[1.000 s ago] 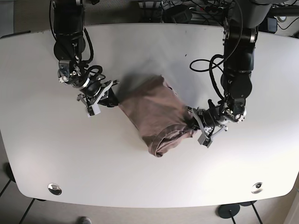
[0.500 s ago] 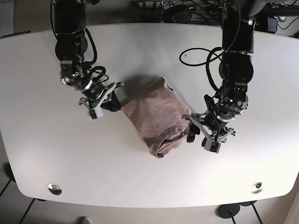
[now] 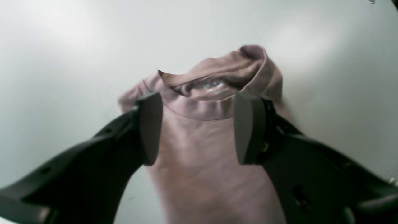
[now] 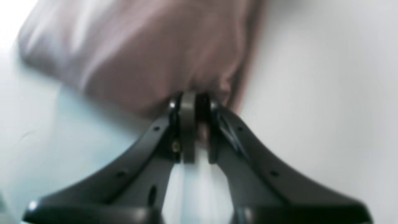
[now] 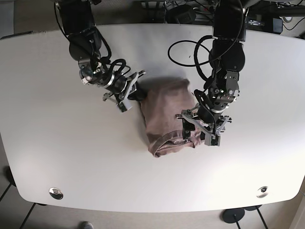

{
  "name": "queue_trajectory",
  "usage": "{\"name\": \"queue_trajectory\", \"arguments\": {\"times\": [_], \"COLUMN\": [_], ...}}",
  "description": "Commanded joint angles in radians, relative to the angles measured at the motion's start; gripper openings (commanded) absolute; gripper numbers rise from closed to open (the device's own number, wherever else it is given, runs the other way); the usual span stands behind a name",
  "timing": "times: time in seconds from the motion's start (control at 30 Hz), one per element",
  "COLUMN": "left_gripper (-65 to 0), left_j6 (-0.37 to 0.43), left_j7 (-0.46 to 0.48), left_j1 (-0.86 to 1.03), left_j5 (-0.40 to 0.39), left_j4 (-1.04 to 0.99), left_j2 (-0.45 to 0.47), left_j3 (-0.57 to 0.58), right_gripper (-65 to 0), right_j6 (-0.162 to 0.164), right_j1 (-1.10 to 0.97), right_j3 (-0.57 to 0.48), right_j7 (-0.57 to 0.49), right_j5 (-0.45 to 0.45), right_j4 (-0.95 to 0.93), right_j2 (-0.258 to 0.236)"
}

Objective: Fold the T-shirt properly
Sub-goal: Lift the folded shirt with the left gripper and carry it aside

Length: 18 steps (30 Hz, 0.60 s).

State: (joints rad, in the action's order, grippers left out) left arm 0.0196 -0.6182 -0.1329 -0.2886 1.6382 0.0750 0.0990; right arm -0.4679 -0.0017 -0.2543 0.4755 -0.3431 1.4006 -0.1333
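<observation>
The pinkish-brown T-shirt [image 5: 167,117] lies bunched in the middle of the white table [image 5: 71,152]. Its collar end points to the front. My left gripper [image 5: 198,130] is above the shirt's right side. In the left wrist view it [image 3: 199,130] is open, with its fingers [image 3: 150,127] above the shirt [image 3: 202,174] just behind the collar [image 3: 214,90]. My right gripper [image 5: 135,94] is at the shirt's back left edge. In the right wrist view it [image 4: 196,107] is shut on a fold of the shirt [image 4: 149,56].
Black cables [image 5: 183,47] loop from the left arm over the table's back right. More cables and gear [image 5: 190,9] lie past the back edge. Two metal discs [image 5: 55,192] [image 5: 261,192] are set near the front corners.
Both arms have moved in toward the table's middle. The right gripper has pulled the shirt's left edge rightward, bunching it narrower. The left gripper has opened and lifted above the shirt's collar end.
</observation>
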Motion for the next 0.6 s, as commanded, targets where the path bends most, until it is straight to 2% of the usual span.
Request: {"name": "queue_trajectory", "arguments": {"times": [0.03,0.1,0.13,0.2,0.27,0.43,0.57,0.6], "left_gripper": [-30.4,-28.7,-25.8,-23.5,-23.3,-23.3,-23.3,-24.0], "left_j6": [-0.002,-0.002,-0.002,-0.002,-0.002,-0.004,-0.016,-0.051], "left_j7": [0.088,0.128,0.154,0.209,0.257,0.307,0.309,0.303], "left_j1": [-0.009,0.003,0.006,0.008,0.008,0.008,0.008,0.008], "left_j5": [0.035,0.108,0.167,0.245,0.289,0.314,0.309,0.309], "left_j4": [0.013,-0.014,-0.036,-0.08,-0.134,-0.28,-0.421,-0.45], "left_j2": [-0.024,-0.057,-0.074,-0.102,-0.109,-0.106,-0.036,0.01], "left_j3": [0.0,0.021,0.041,0.061,0.089,0.103,0.112,0.083], "right_gripper": [-59.9,-59.9,-59.9,-59.9,-59.9,-59.9,-59.9,-59.9], "right_j6": [-0.009,-0.009,-0.009,-0.009,-0.013,-0.013,-0.013,-0.013], "right_j1": [-0.027,-0.048,-0.054,-0.05,-0.048,-0.031,-0.031,-0.03], "right_j3": [-0.027,-0.049,-0.043,0.016,0.072,0.164,0.212,0.224], "right_j7": [-0.011,-0.01,0.013,0.058,0.067,0.068,0.068,0.068], "right_j5": [-0.009,-0.009,-0.007,-0.009,-0.017,-0.018,-0.018,-0.018], "right_j4": [0.092,0.133,0.154,0.168,0.168,0.167,0.168,0.17], "right_j2": [0.021,0.021,0.019,0.019,0.019,0.019,0.019,0.019]}}
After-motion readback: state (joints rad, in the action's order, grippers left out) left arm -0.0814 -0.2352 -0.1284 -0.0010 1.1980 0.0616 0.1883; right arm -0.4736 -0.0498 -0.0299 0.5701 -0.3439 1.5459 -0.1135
